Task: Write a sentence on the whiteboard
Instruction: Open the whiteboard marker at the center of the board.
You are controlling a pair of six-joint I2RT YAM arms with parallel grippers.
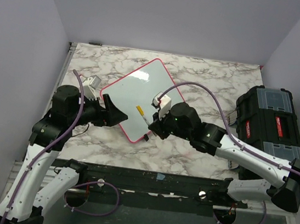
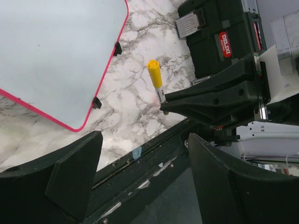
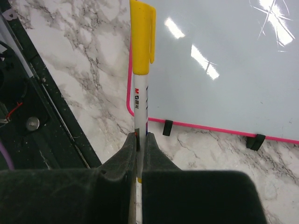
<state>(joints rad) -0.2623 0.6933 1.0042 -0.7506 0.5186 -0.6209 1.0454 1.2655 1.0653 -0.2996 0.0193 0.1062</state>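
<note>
The whiteboard lies turned like a diamond on the marble table, white and glossy with a pink rim and small black clips. Its face looks plain with glare; the sentence is out of view. My right gripper is shut on a white marker with a yellow cap, held just off the board's near corner, cap pointing over the board. The marker also shows in the left wrist view. My left gripper stands open at the board's left edge with nothing between its fingers.
A black toolbox with red labels stands at the table's right side. A black rail runs along the near table edge. Purple cables loop from both arms. Pale walls close in the table on three sides.
</note>
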